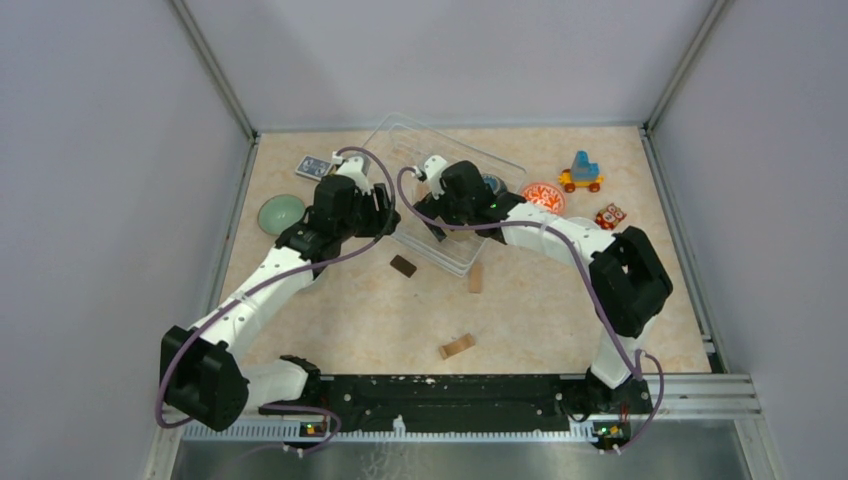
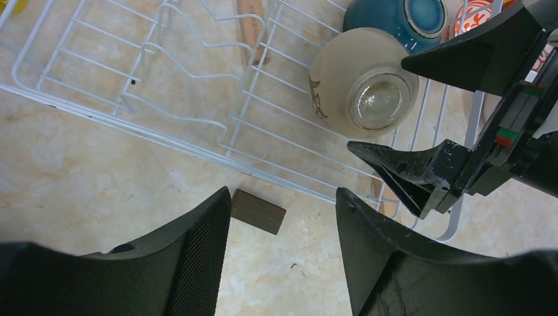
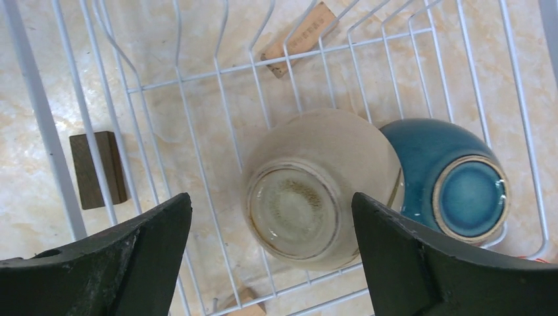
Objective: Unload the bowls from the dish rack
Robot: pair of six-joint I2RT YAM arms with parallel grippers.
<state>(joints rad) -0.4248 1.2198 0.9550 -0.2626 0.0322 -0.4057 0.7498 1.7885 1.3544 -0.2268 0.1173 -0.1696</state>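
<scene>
Right gripper (image 3: 270,197) nearest, jaws spread wide, straddling upturned beige bowl (image 3: 316,178) without gripping it; teal bowl (image 3: 454,178) just beside it, both inside dish rack (image 3: 39,112) at bench's far middle; left gripper (image 2: 283,191) released, empty, above dark block (image 2: 258,210) outside rack's near edge.

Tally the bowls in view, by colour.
Beige bowl: 1
Dark teal bowl: 1
Pale green bowl: 1
White bowl with orange-red pattern: 1
Total: 4
</scene>
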